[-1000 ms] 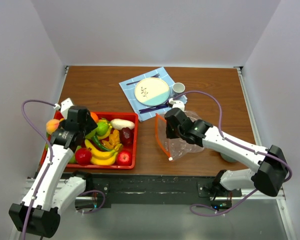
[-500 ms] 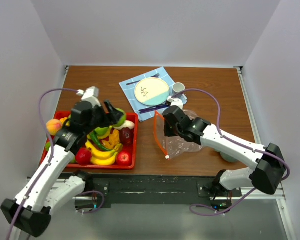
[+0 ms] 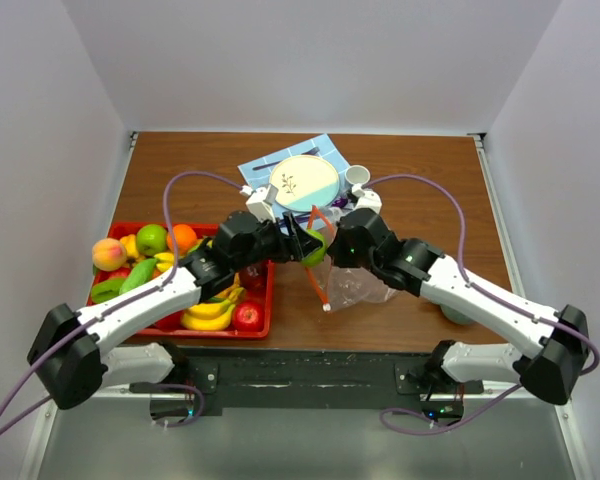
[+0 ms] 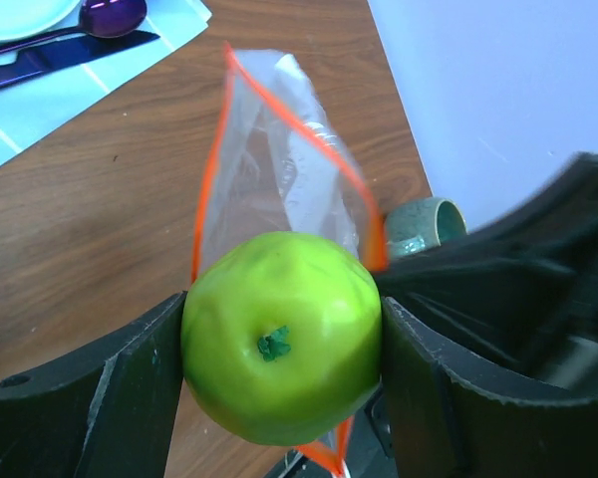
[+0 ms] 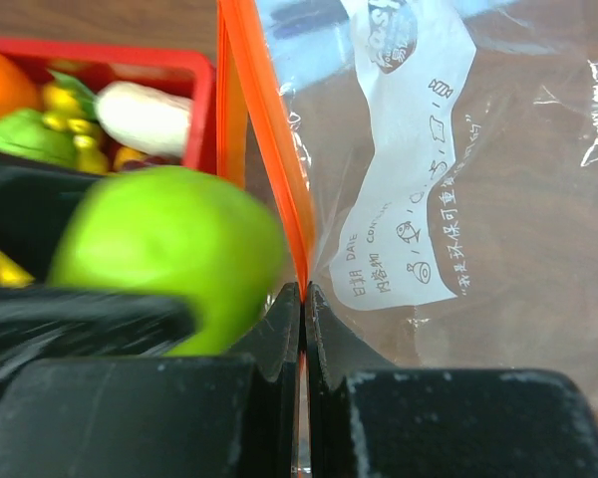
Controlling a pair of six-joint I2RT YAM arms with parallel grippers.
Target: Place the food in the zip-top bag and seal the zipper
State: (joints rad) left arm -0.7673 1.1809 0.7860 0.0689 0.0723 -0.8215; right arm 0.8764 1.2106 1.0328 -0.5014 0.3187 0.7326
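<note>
My left gripper point(image 3: 307, 246) is shut on a glossy green apple point(image 3: 316, 250) and holds it at the open mouth of the clear zip-top bag point(image 3: 362, 285). In the left wrist view the apple point(image 4: 279, 334) sits between both fingers, with the bag point(image 4: 279, 169) and its orange zipper strip point(image 4: 208, 184) just beyond it. My right gripper point(image 5: 303, 299) is shut on the orange zipper strip point(image 5: 264, 119) and holds the mouth upright and open. The white slider point(image 3: 326, 309) hangs at the strip's near end. More food lies in the red tray point(image 3: 271, 300): peach point(image 3: 107, 253), orange point(image 3: 182, 237), bananas point(image 3: 208, 315), red apple point(image 3: 247, 316).
A blue napkin point(image 3: 263, 195) with a plate point(image 3: 302, 180), a purple spoon point(image 4: 115, 15) and a small white cup point(image 3: 357, 177) lies just behind the bag. A teal mug point(image 4: 419, 224) stands to the bag's right. The two arms nearly meet at mid-table.
My left arm lifted the green apple out of the red tray and swung it right to the bag's mouth. My right gripper kept its hold on the zipper strip and raised it slightly.
</note>
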